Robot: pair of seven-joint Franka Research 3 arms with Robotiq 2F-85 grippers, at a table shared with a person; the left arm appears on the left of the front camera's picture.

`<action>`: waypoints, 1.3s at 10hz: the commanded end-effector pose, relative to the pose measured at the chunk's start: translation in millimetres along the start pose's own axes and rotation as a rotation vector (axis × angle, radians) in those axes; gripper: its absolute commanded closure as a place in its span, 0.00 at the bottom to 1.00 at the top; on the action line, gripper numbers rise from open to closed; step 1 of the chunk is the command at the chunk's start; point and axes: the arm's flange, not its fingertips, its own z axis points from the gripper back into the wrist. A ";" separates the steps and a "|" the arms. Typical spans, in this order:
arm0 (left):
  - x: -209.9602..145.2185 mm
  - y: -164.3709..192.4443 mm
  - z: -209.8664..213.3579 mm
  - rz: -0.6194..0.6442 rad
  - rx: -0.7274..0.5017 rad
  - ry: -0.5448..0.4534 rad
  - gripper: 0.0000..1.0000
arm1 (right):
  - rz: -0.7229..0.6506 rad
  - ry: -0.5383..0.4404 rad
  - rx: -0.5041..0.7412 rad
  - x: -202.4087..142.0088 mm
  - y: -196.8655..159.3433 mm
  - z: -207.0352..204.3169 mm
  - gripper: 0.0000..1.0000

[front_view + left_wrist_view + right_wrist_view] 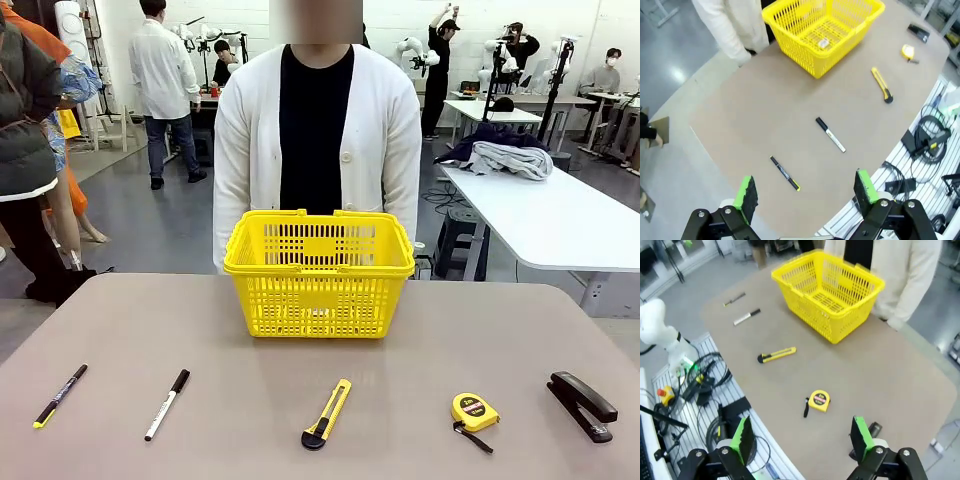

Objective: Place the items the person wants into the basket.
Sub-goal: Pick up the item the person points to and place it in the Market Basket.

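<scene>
A yellow lattice basket stands at the table's far middle, right in front of the person in a white cardigan. Along the near edge lie a slim black pen, a white marker with a black cap and, far right, a black stapler. My left gripper hovers open high above the pen. My right gripper hangs open above the table's near right edge, with the stapler partly behind its right finger.
A yellow-and-black utility knife and a round yellow tape measure lie between marker and stapler. Cables and equipment sit below the table's near edge. Other people and tables stand behind.
</scene>
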 end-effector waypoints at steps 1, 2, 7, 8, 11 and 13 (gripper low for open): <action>-31.6 22.6 -1.8 0.045 -0.070 -0.215 0.00 | -0.033 -0.115 0.040 -19.5 -17.6 4.8 0.00; -43.2 29.9 0.1 0.057 -0.116 -0.305 0.00 | -0.052 -0.153 0.047 -27.5 -23.8 9.4 0.00; -35.8 27.3 -13.9 0.131 -0.298 -0.355 0.00 | -0.117 -0.215 0.045 -58.0 -36.9 35.2 0.00; -36.2 27.0 -12.3 0.154 -0.282 -0.334 0.00 | -0.125 -0.219 0.045 -60.7 -37.0 38.5 0.00; -19.7 14.9 -18.6 0.152 -0.213 -0.238 0.00 | -0.160 -0.141 0.031 -57.3 -39.7 35.1 0.00; -10.5 8.3 -23.6 0.142 -0.198 -0.196 0.00 | -0.169 -0.122 0.040 -54.9 -42.6 30.9 0.00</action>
